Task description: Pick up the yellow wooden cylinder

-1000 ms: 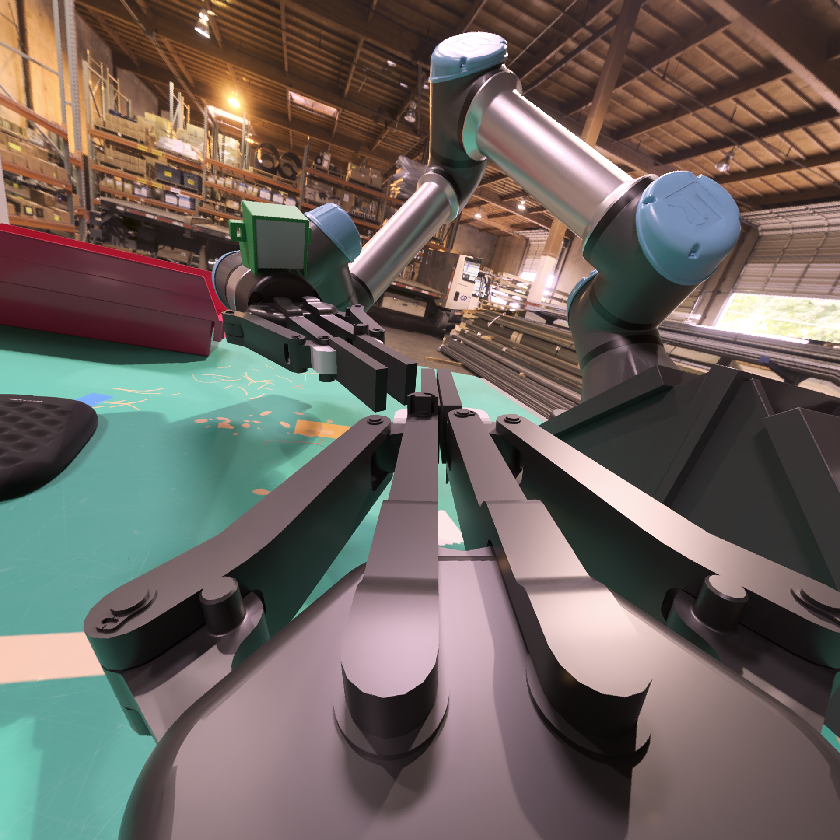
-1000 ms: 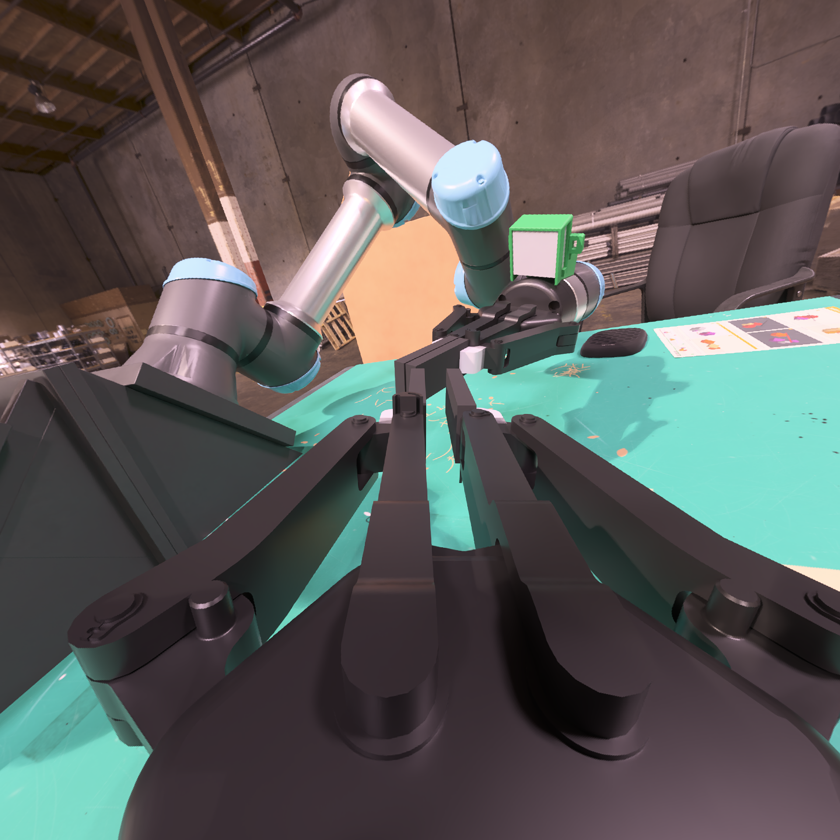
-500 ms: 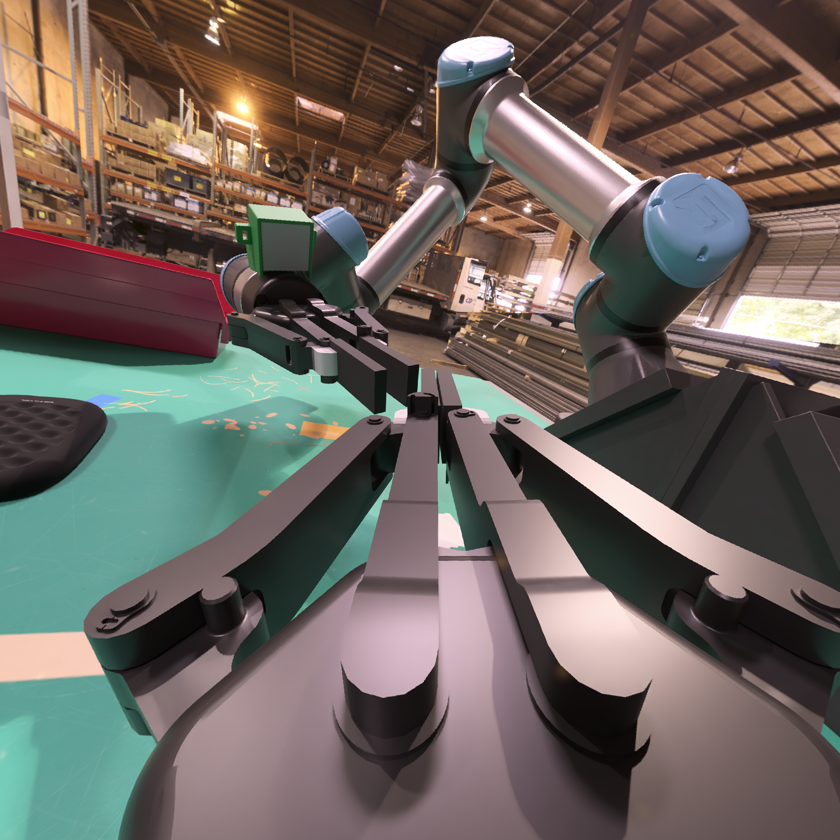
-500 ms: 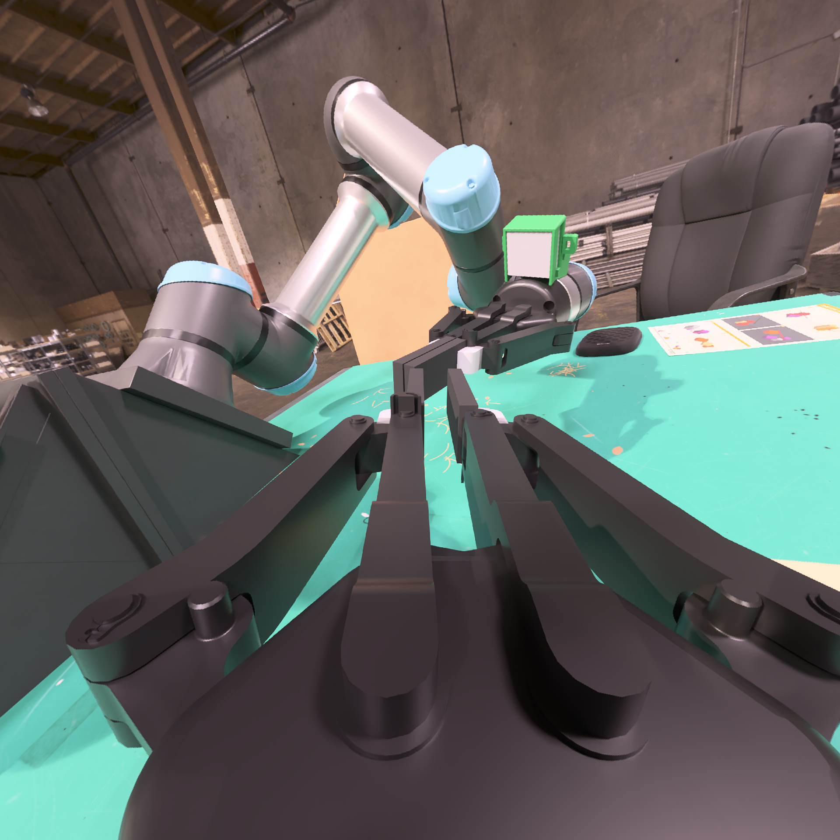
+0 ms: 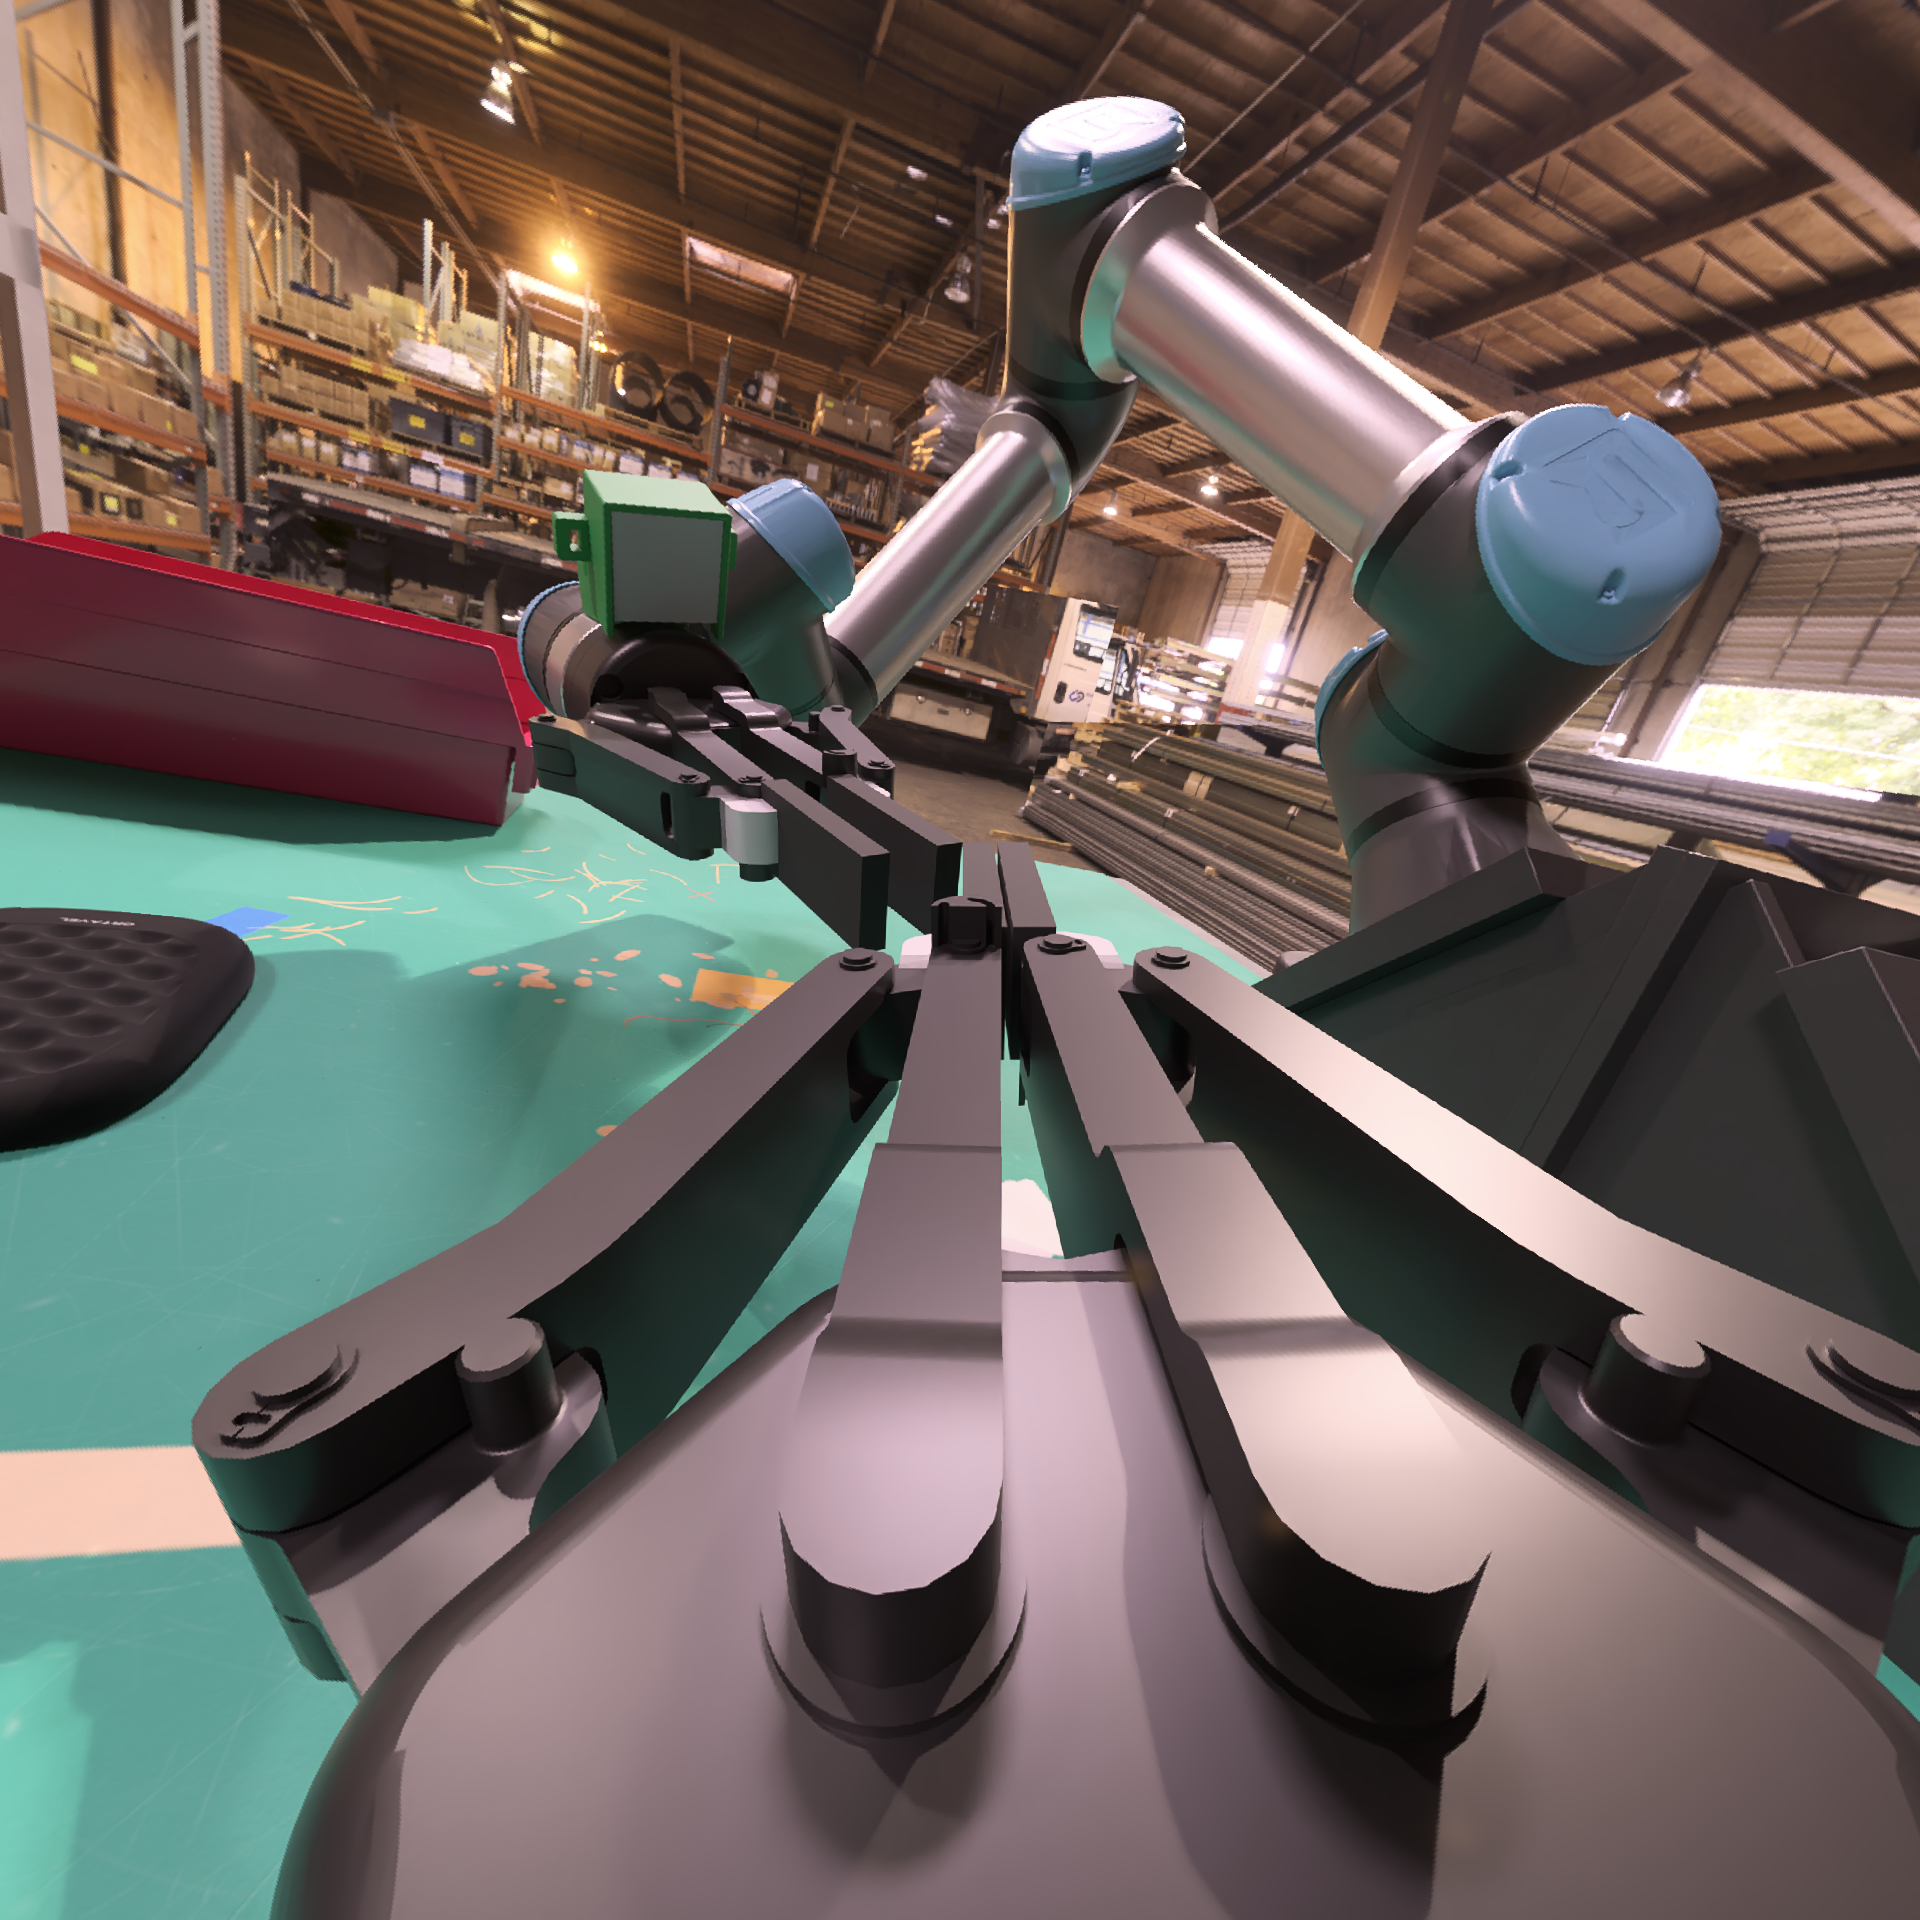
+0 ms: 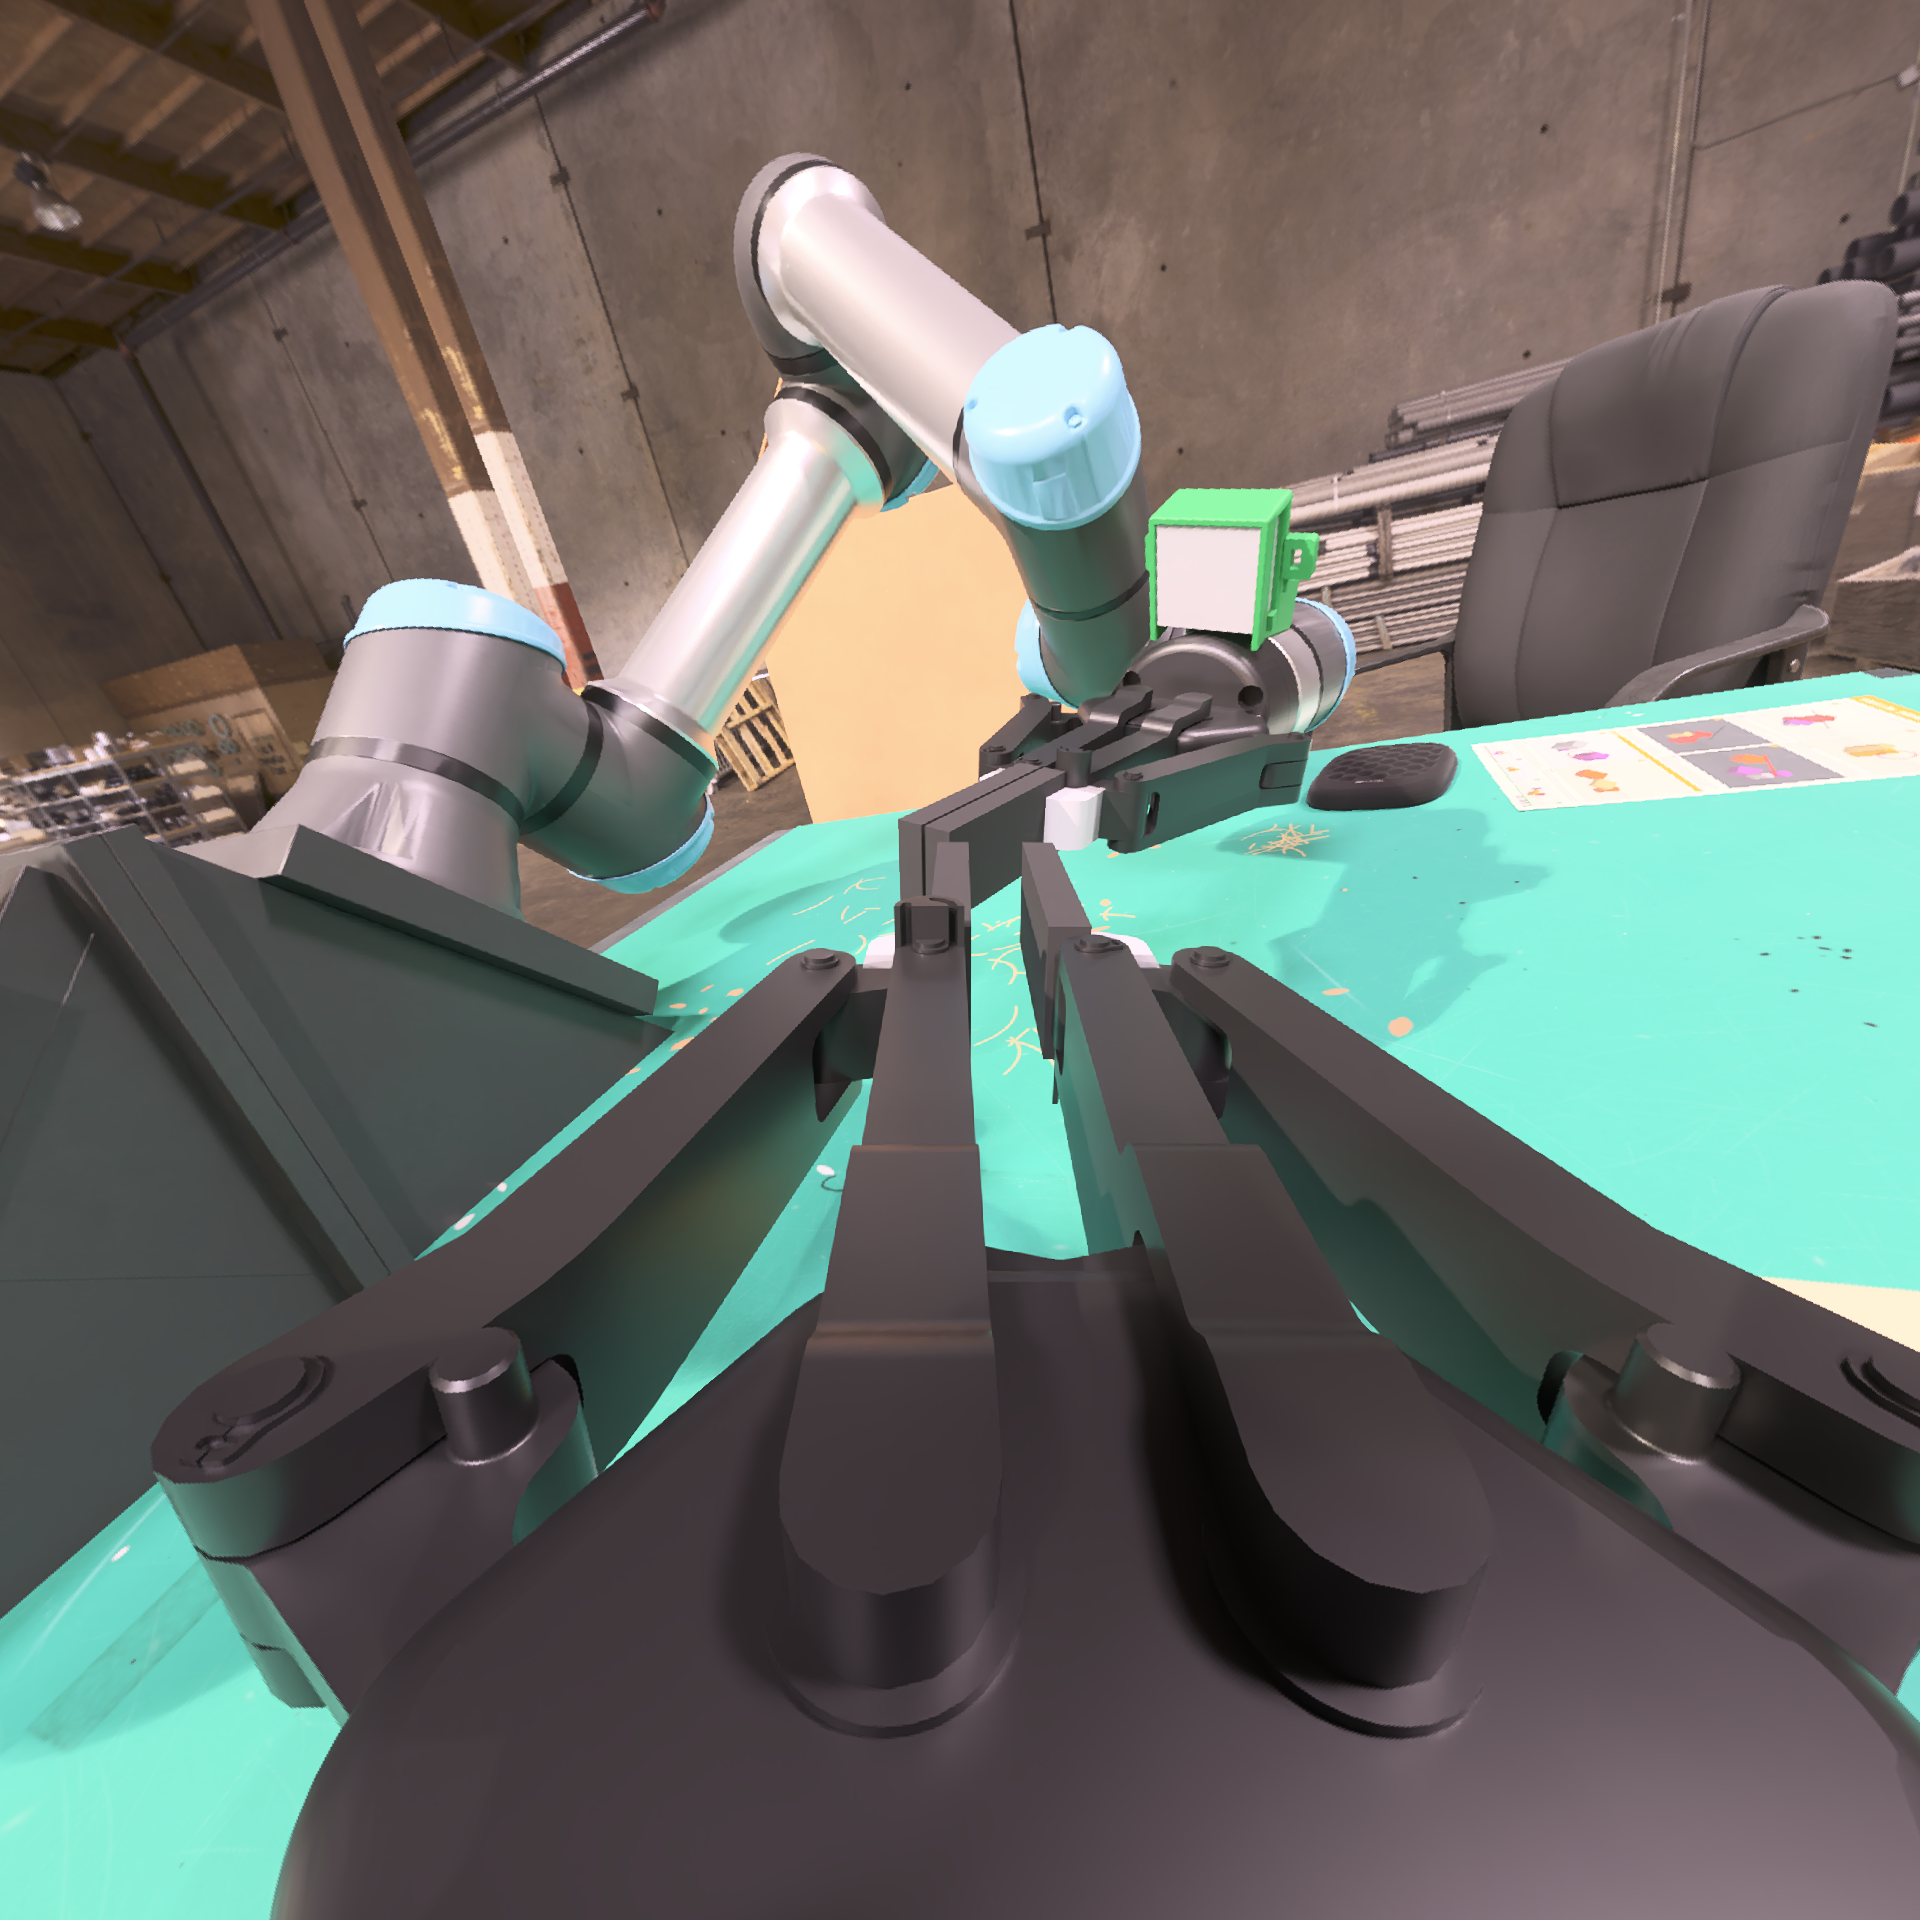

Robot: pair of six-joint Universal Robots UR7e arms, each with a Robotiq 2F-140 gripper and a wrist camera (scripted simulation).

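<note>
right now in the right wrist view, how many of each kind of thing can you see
hand: 2, right hand and left hand
black pad: 1
printed sheet: 1
office chair: 1
yellow wooden cylinder: 0 in view
total: 5

One teal worktop (image 5: 312,1143) carries two robot arms, the left arm (image 6: 883,301) and the right arm (image 5: 1278,343). There are two grippers, the left gripper (image 5: 1000,883) and the right gripper (image 6: 992,883), each with two fingers (image 5: 935,1091), four in all. Two green boxes sit at the wrists, one green box (image 6: 1221,566) on the left and a second green box (image 5: 655,561) on the right. On the worktop lie one red bin (image 5: 260,686), one black pad (image 5: 94,1018) and one printed sheet (image 6: 1704,753). One office chair (image 6: 1683,499) stands behind.
</note>
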